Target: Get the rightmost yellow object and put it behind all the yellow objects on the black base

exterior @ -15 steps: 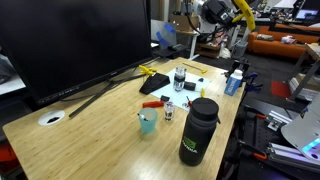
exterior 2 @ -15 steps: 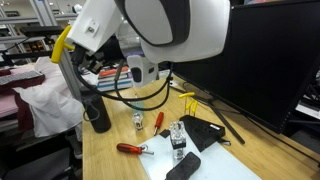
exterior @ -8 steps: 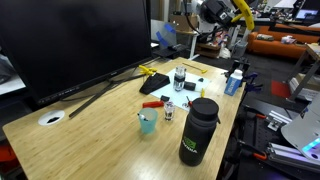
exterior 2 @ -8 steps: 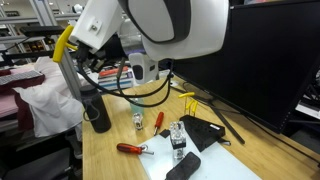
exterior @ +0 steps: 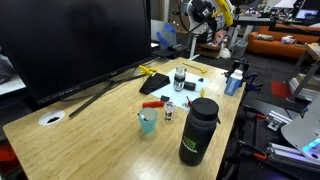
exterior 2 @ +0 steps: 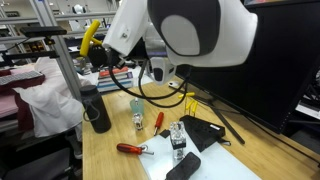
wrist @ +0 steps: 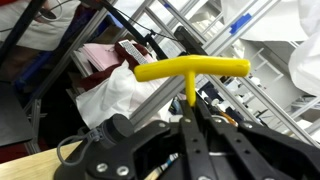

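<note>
Lying far from tool [exterior: 203, 13]: yellow object [exterior: 152, 72]

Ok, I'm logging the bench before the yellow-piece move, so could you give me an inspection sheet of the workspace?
Surface: wooden table, no spills seen.
Job's things: yellow objects clustered at a leg tip of the black base, untouched.
Clutter: black bottle, teal cup, red item, small bottles, white roll.
Grippers: gripper high off the table; fingers look shut on the yellow T-handle.
Cables: black cables loop under the arm.
Surroundings: metal post, lab benches.
</note>
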